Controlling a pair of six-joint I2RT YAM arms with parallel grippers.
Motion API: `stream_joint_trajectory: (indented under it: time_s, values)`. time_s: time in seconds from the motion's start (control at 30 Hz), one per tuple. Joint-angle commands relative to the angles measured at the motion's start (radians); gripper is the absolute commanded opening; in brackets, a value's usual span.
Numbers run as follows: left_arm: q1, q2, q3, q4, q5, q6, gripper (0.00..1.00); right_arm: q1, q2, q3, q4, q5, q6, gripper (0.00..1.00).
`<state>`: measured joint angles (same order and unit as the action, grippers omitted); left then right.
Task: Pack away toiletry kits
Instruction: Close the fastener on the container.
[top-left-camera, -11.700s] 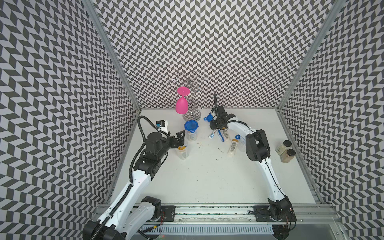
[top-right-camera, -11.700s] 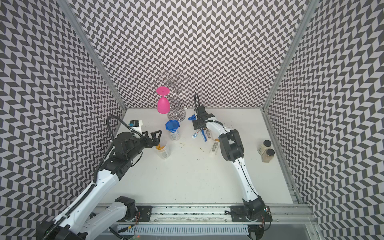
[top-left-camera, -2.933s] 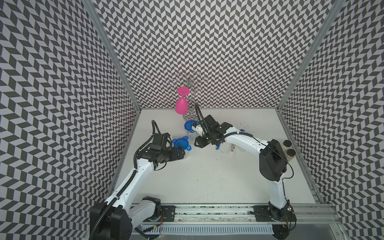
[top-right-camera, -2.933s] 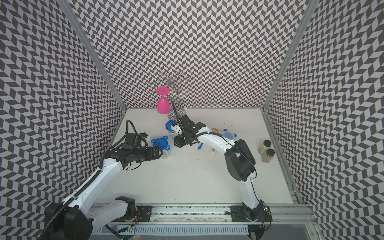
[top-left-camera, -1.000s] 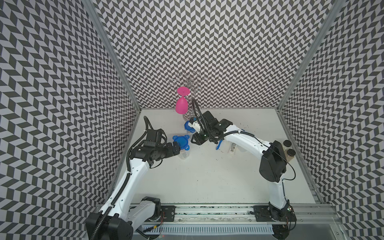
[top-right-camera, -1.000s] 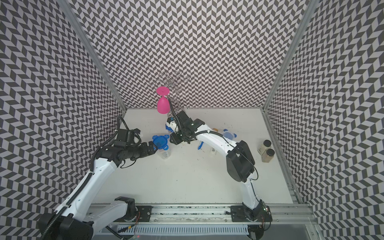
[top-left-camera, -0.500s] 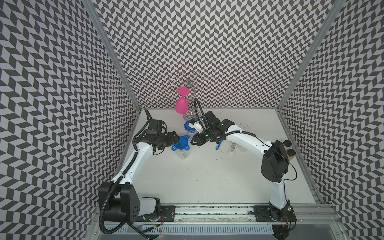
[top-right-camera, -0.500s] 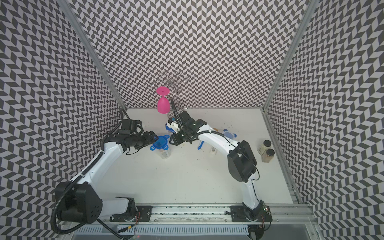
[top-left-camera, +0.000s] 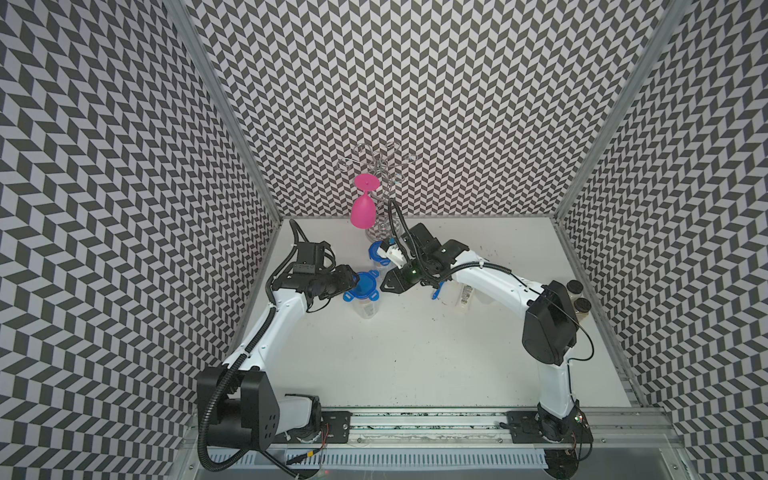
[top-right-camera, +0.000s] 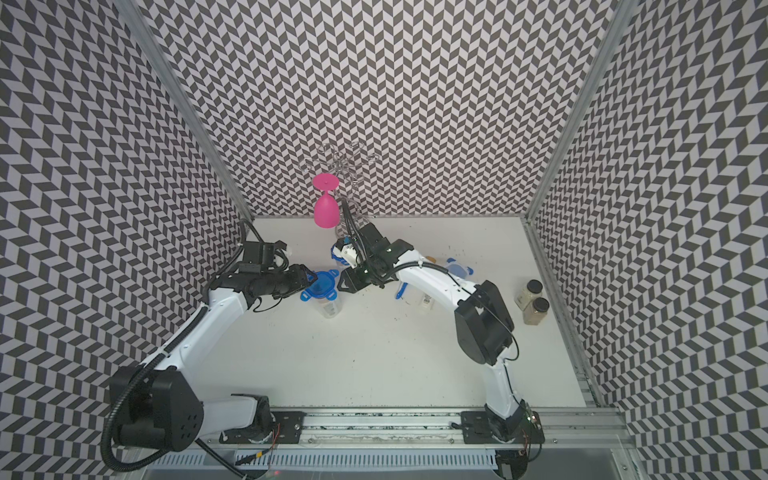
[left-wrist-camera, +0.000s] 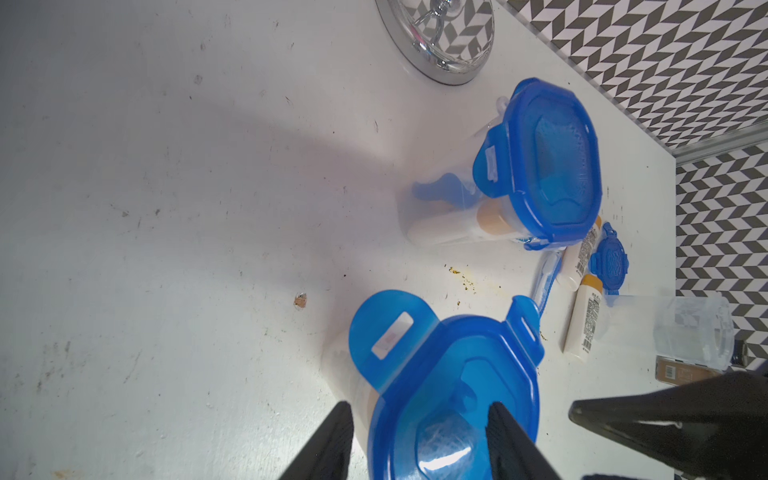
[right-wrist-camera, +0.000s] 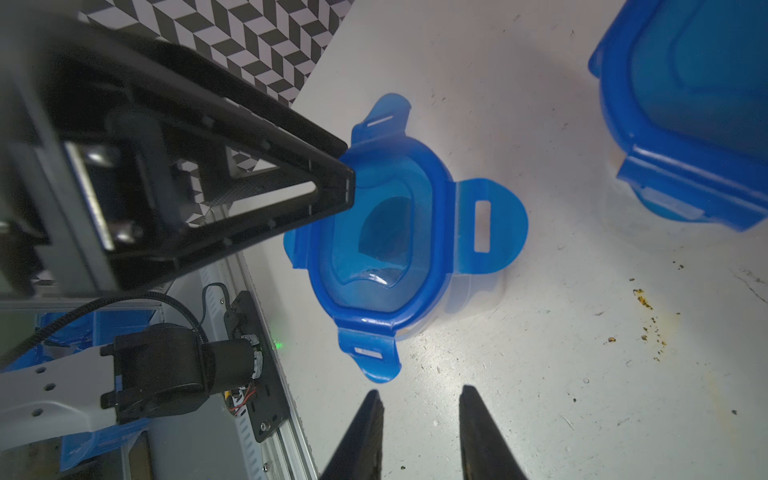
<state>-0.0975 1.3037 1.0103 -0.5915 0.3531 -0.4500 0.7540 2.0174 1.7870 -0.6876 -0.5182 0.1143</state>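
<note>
**Left gripper** (top-left-camera: 353, 279): it is positioned at the blue lid (top-left-camera: 361, 285) of the clear jar (top-left-camera: 367, 308). This jar stands upright in the rear-left quarter of the table (top-left-camera: 415, 361). In the left wrist view the jaws stand part-way apart and straddle the lid's rim. One finger (left-wrist-camera: 509, 444) lies on top of the lid and the other runs beside the jar wall. Whether they clamp the rim cannot be told. The lid sits on the jar mouth, and three clip tabs (right-wrist-camera: 490, 224) project outward.

**Right gripper** (top-left-camera: 384, 286): it hovers just beside the same lid, on the side away from the left gripper. Its jaws stand narrowly apart and hold nothing; only bare table shows in the gap.

**Second jar** (left-wrist-camera: 449, 216): it stands upright near the rear edge, just beside the base of the wire rack (left-wrist-camera: 440, 45), with its lid on. An orange-capped bottle and a blue toothbrush show through the wall.

**Loose items**, rear centre, beneath the right arm:
- two white bottles (left-wrist-camera: 584, 328), lying flat
- a toothbrush (left-wrist-camera: 547, 276)
- a loose lid (left-wrist-camera: 609, 262)
- an empty jar (left-wrist-camera: 692, 332)

**Other objects:** a pink goblet (top-left-camera: 363, 212) hangs inverted on the rack. Two spice jars (top-right-camera: 536, 311) stand at the right edge.
</note>
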Motion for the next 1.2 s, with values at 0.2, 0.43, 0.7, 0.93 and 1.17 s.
stream_joint_trajectory:
  time_s: [0.2, 0.43, 0.7, 0.93, 1.17]
  values:
    - [-0.015, -0.036, -0.016, 0.011, 0.016, 0.003, 0.49, -0.005, 0.082, 0.07, 0.025, 0.0, -0.016, 0.31]
    - [-0.028, -0.056, -0.019, -0.011, -0.001, 0.004, 0.45, -0.004, 0.09, 0.066, 0.027, -0.005, -0.019, 0.3]
    - [-0.028, -0.072, -0.024, -0.023, -0.018, 0.007, 0.44, -0.001, 0.076, 0.05, 0.028, -0.014, -0.018, 0.3]
    - [-0.028, -0.07, -0.016, -0.031, -0.036, 0.016, 0.44, 0.007, 0.055, 0.03, 0.028, -0.014, -0.017, 0.3]
    - [-0.028, -0.075, -0.022, -0.031, -0.039, 0.016, 0.44, 0.014, 0.041, 0.026, 0.019, -0.015, -0.013, 0.29]
